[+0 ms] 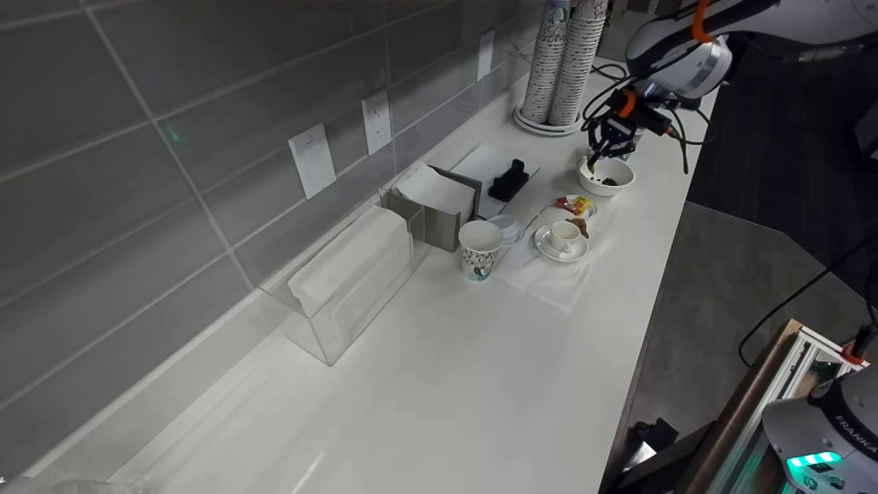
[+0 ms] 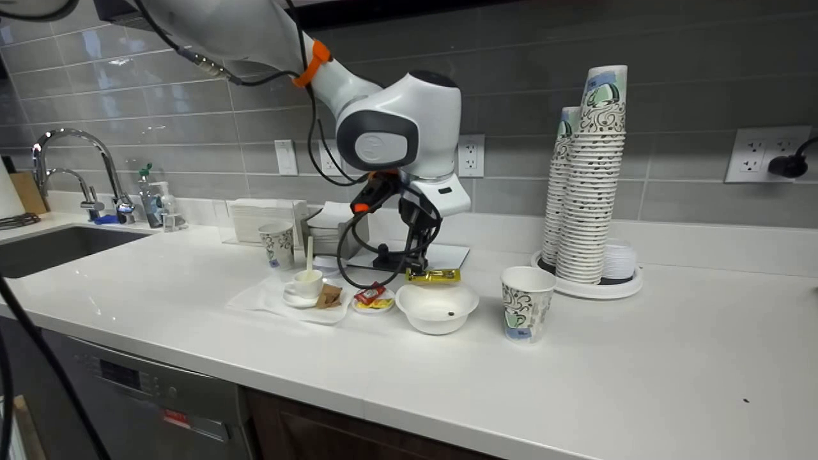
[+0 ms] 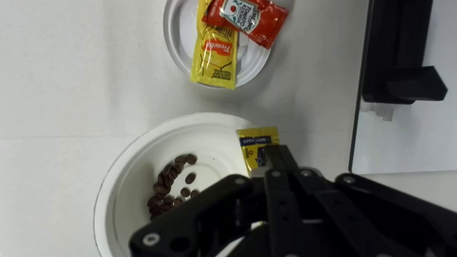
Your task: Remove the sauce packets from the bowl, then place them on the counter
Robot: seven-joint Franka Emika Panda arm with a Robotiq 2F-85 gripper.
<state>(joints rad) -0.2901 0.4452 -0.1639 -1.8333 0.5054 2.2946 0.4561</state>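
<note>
In both exterior views the worktop (image 2: 486, 383) looked pale against a dim wall (image 1: 247, 41), and fine detail was soft; in an exterior view a streak of glare (image 1: 309, 472) lay on it. In the wrist view, a diffuse shadow fell beside the bowl (image 3: 104, 210), and print on the packets (image 3: 216, 67) was legible.

Near the bowl (image 3: 207, 142), you can read HEINZ TOMATO KETCHUP on the red packet (image 3: 246, 19) and French's on the yellow packet (image 3: 214, 57) partly under it. At the bowl's rim, the second yellow packet (image 3: 252, 145) shows you OPEN HERE. Well apart from the bowl, in an exterior view, the robot base (image 1: 816, 425) reads FRANKA.
</note>
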